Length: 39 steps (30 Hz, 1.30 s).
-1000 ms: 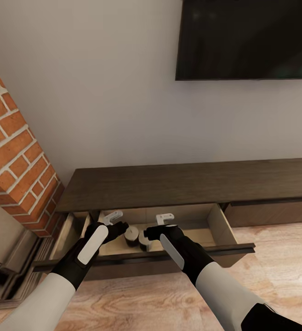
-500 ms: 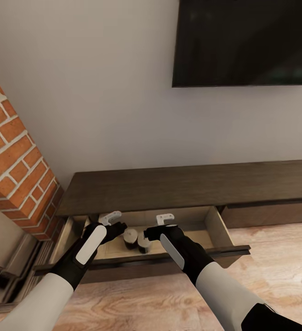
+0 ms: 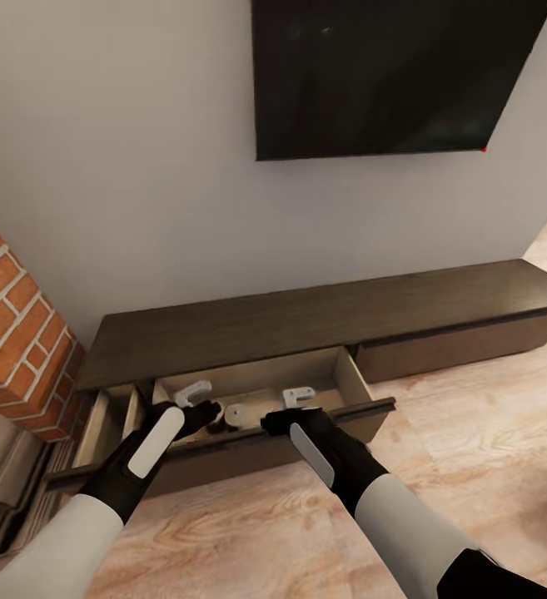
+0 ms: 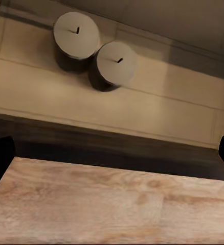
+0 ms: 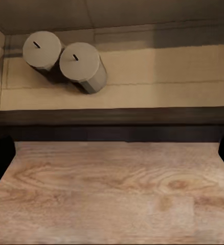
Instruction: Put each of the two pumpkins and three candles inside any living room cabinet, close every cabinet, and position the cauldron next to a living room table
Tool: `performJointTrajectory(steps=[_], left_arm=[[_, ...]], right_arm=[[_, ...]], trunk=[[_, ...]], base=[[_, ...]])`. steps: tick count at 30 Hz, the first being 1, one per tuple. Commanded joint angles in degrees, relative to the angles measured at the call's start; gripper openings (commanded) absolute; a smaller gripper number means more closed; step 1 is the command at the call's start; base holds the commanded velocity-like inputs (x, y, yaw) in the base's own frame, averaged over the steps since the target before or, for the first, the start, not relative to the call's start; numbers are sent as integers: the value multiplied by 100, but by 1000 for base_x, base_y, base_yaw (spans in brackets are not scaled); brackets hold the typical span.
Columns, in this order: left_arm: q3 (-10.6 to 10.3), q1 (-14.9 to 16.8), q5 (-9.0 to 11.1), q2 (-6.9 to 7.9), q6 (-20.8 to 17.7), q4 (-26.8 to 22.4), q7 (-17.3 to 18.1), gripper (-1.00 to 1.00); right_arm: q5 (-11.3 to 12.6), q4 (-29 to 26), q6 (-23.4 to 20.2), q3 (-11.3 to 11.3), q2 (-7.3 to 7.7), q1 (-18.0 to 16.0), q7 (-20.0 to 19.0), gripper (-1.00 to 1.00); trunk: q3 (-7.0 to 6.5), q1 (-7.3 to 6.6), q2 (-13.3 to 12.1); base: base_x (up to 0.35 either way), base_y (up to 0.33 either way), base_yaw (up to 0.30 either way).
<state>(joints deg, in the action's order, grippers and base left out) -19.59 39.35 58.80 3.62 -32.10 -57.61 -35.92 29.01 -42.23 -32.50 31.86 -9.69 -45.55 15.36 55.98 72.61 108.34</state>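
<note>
Two candles (image 4: 76, 34) (image 4: 116, 63) stand upright in the open drawer (image 3: 352, 384) of the cabinet (image 3: 323, 314), touching side by side on its pale beige floor, toward the back wall; both wrist views show their flat tops with a short dark wick mark. In the head view only one pale top (image 3: 236, 413) is clear, sitting between the two grippers, partly hidden behind the drawer front. Left gripper (image 3: 195, 393) hangs over the left part of the drawer, fingers spread apart, nothing between them. Right gripper (image 3: 299, 397) hangs over the middle of the drawer just above its front edge, fingers also apart and empty. The drawer is pulled out over the wood floor (image 3: 473, 433); a second narrow compartment (image 3: 106, 416) at the cabinet's left end also stands open. The drawer front to the right is flush. A dark TV (image 3: 390, 75) is on the wall above the cabinet, a brick column (image 3: 15, 333) to the left. Small dark shape at the right edge of the head view, on the floor, can't tell what it is.
</note>
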Motion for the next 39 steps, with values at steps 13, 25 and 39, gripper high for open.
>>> performJointTrajectory(steps=[13, 25, 39], left_arm=[[-18, 3, 53, 17, 2, -21, -57, 100], [-18, 3, 57, 16, 2, -19, -59, 100], [-18, 3, 61, 16, 2, -21, -58, 100]], right_arm=[[62, -4, -19, 17, 2, -6, 55, 100], [69, -4, -27, -9, 2, -6, 55, 100], [61, -4, -28, 2, 2, -6, 55, 100]], trunk=[[-229, -290, -520], [-445, -554, -1002], [-696, -861, -1563]], base=[[-171, 0, -281], [-4, 0, -281], [0, 0, -281]])
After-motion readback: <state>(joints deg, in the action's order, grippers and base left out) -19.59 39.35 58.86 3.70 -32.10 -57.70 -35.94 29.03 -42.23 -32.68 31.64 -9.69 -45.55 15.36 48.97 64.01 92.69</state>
